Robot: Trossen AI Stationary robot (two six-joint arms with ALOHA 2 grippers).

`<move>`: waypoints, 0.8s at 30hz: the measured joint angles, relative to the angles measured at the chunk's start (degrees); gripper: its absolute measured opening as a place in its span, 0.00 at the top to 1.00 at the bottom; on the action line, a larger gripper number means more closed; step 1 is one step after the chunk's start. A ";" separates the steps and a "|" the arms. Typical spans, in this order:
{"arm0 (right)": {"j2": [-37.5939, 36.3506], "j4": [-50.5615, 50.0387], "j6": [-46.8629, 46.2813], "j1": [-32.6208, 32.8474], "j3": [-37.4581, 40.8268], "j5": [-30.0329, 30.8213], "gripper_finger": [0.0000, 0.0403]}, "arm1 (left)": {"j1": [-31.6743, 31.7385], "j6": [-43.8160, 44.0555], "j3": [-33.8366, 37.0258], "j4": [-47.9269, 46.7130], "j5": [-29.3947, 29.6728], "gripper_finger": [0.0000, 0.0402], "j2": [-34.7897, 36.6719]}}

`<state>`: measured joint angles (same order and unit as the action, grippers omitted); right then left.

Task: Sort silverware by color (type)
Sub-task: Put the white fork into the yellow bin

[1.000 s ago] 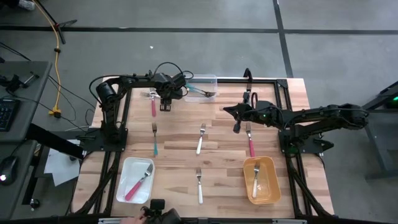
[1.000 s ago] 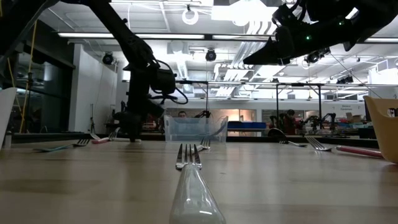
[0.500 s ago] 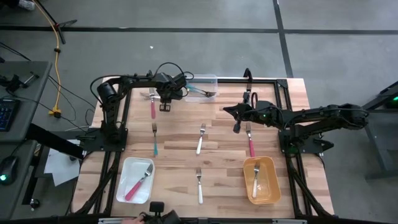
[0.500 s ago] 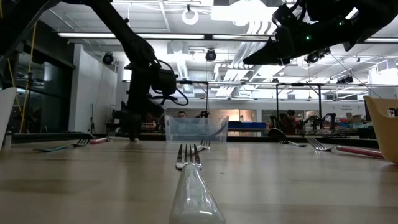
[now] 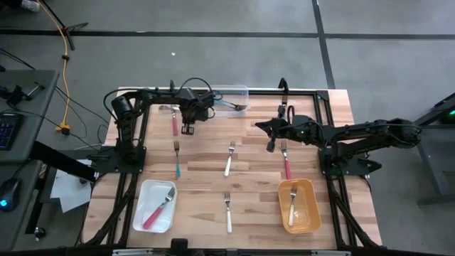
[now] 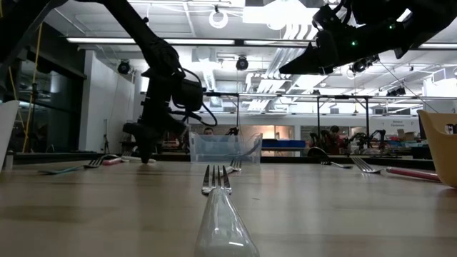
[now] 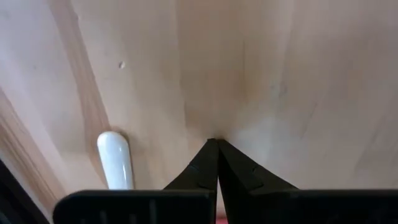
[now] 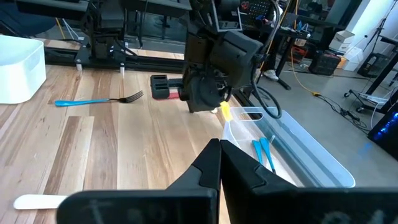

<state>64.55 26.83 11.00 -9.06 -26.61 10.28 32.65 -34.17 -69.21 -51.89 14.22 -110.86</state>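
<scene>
Looking at the high view first: the left gripper (image 5: 187, 129) sits low at the far side of the table, just beside a pink-handled fork (image 5: 175, 122), near the clear bin (image 5: 242, 89) that has teal forks in it. The right gripper (image 5: 271, 147) hovers mid-table next to another pink fork (image 5: 287, 168). Loose teal and white forks lie between them.

Low view: the left arm bends steeply down, its pincer almost on the wood, with the pink handle (image 6: 113, 161) flat on the table next to it.

Left wrist view: fingers (image 7: 205, 163) are pinched fully together over bare wood. There's a tiny red sliver at the frame edge, so hard to say if anything is caught, but it looks like nothing is.

Right wrist view: its fingers (image 8: 208, 163) are closed too, empty, and up in the air.

Risk from here: lifting off with nothing held, since the jaws seem to have shut beside the handle. Dragging sideways could also shove the fork askew.
</scene>
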 joint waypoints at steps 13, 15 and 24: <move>0.00 0.00 0.00 0.00 0.00 0.00 1.00 | 4.29 4.34 -0.22 3.01 3.46 0.97 2.03; 0.00 0.00 0.00 0.00 0.00 0.00 1.00 | 5.30 2.98 -0.22 1.84 4.91 0.93 1.98; 0.00 0.00 0.00 0.00 0.00 -0.01 1.00 | 8.75 -0.11 -0.22 2.04 5.70 0.70 1.79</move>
<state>64.55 26.83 11.00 -9.06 -26.61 10.27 41.40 -34.28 -69.43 -49.86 19.92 -109.08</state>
